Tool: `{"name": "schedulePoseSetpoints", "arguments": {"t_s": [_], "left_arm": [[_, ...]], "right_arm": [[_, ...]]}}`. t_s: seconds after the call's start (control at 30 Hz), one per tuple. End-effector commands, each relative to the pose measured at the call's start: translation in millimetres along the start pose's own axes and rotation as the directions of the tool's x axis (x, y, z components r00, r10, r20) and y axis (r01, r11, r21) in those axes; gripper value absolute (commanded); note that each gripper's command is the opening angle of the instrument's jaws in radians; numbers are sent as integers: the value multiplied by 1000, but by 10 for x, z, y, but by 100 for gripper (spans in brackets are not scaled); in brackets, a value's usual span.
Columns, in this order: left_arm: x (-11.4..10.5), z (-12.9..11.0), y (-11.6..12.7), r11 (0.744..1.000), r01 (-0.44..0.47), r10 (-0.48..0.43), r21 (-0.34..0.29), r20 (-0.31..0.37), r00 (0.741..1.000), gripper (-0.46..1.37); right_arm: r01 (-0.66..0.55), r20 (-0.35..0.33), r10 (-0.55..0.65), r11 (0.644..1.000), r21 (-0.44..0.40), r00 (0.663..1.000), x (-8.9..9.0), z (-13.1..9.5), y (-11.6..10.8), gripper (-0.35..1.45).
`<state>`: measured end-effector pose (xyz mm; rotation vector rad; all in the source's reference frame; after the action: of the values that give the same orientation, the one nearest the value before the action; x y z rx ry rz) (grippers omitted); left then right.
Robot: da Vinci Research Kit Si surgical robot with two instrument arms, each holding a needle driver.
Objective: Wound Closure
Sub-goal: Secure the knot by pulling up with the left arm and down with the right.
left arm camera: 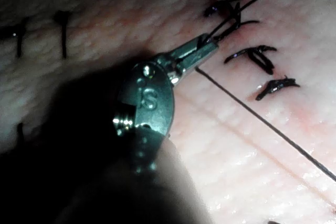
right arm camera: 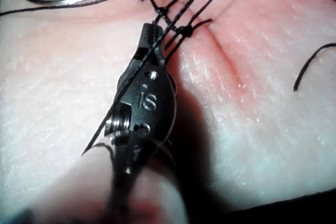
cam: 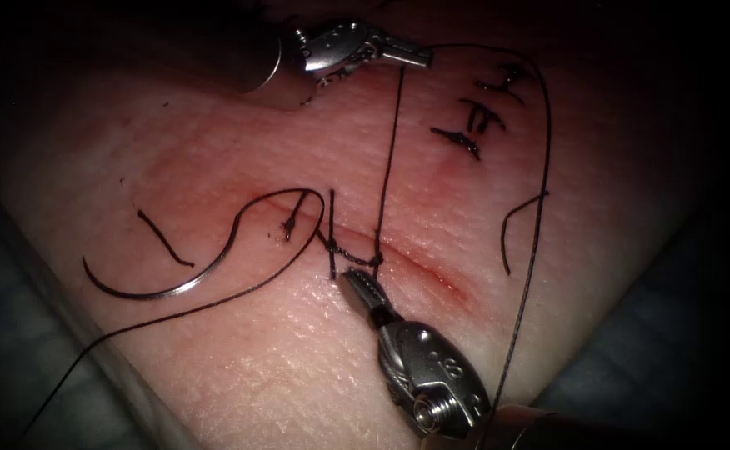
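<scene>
The curved needle [cam: 173, 292] lies loose on the tissue [cam: 240, 358], left of the cut [cam: 432, 271], held by neither tool and not in the tissue. Its thread runs to a knot [cam: 352, 257] over the cut. My left tool [cam: 411, 57] is at the top, shut on the thread [cam: 392, 142], which rises taut from the knot. My right tool [cam: 355, 286] comes from below, its jaws shut on the short thread end right at the knot. The left tool's tip [left arm camera: 207, 44] grips thread near finished stitches. The right tool's tip [right arm camera: 152, 35] is beside the knot [right arm camera: 178, 27].
Three finished stitches [cam: 473, 125] sit at the upper right. Cut thread ends lie at the left [cam: 165, 239] and right [cam: 507, 237]. A long thread loop [cam: 544, 167] sweeps down the right side past the right tool's shaft. Red fluid tints the cut's edges.
</scene>
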<state>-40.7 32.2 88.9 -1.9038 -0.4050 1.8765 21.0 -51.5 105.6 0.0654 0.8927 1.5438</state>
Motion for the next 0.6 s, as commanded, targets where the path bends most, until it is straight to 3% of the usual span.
{"name": "schedulePoseSetpoints", "arguments": {"t_s": [0.03, 0.27, 0.6], "left_arm": [[-2, -2, -3, 1000, -4, 4, 14, -3, 1000, -35], [-8, -12, -19, 997, -25, 26, 71, -6, 1000, -35], [-17, -16, -27, 993, -40, 40, 108, 8, 999, -35]], "right_arm": [[-11, 9, 11, 1000, -3, 1000, -3, 1, 2, -35], [-83, 43, 83, 997, 4, 996, -30, -6, 2, -35], [-76, 64, 77, 997, -12, 995, -36, -24, -7, -35]]}}
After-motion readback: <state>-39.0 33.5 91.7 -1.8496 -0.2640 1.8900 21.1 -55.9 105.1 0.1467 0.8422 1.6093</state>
